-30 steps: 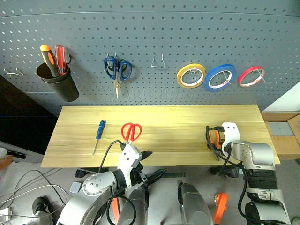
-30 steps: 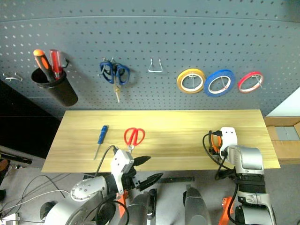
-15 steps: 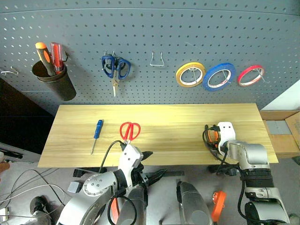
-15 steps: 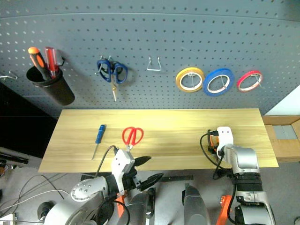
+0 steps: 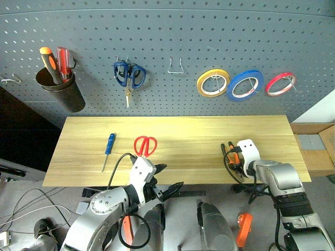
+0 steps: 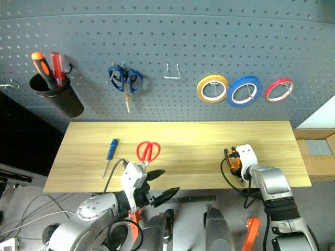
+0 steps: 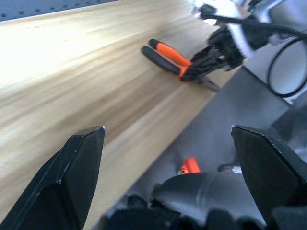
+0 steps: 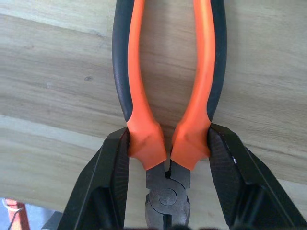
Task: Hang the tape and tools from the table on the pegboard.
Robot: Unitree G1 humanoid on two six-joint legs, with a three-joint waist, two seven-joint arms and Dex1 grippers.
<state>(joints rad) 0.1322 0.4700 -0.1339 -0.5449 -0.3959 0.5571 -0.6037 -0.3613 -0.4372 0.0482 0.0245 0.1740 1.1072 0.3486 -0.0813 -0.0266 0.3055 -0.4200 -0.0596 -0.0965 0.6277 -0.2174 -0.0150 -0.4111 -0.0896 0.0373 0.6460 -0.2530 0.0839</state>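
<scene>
Left eye view: blue tape (image 5: 244, 85) already hung on pegboard (image 5: 172, 31), between yellow and red rolls. Red scissors (image 5: 145, 145) and blue screwdriver (image 5: 109, 147) left on table (image 5: 178, 130), left half.

Left wrist view: left gripper (image 7: 168, 177) fingers wide apart, empty, near edge.

Right wrist view: right gripper (image 8: 168, 158) fingers clamped on pliers (image 8: 168, 86) near pivot, pliers on table, right near edge. Three tools unhung.

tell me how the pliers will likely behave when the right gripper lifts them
The pliers look rigid, probably heavy for their size. The right gripper pinches near the pivot, so the long handles may sag. The rubbery-looking orange-and-black grips should resist slipping.
</scene>
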